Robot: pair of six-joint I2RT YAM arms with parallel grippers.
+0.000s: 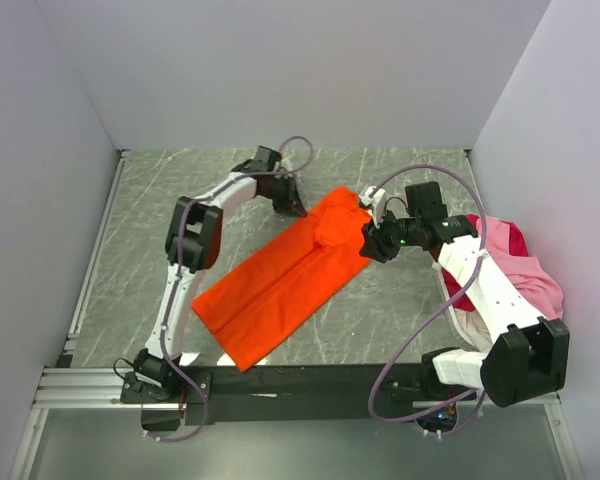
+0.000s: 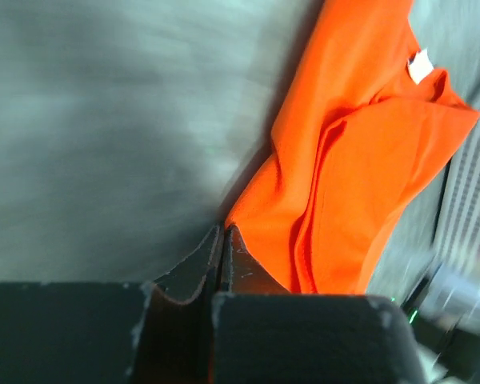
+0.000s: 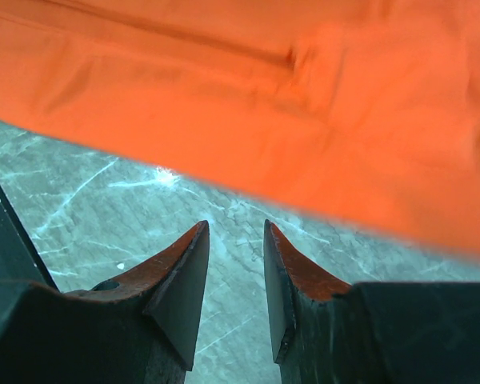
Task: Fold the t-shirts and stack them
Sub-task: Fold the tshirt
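The bright orange t-shirt [image 1: 290, 270] lies in a long diagonal strip on the grey marble table, collar end at the far right. My left gripper [image 1: 296, 207] is at the shirt's far left edge. In the left wrist view its jaws [image 2: 223, 228] are shut, with the corner of the orange shirt [image 2: 360, 160] coming out at their tips. My right gripper [image 1: 366, 245] is open and empty, just off the shirt's right edge near the collar. In the right wrist view it [image 3: 236, 228] hovers over bare table, with the orange shirt [image 3: 264, 104] just beyond the tips.
A heap of light pink [image 1: 525, 275], magenta-red [image 1: 508, 238] and white shirts lies at the right wall under the right arm. A white label [image 2: 419, 66] shows at the orange shirt's collar. Walls close the table on three sides; a rail [image 1: 90, 270] runs along its left side.
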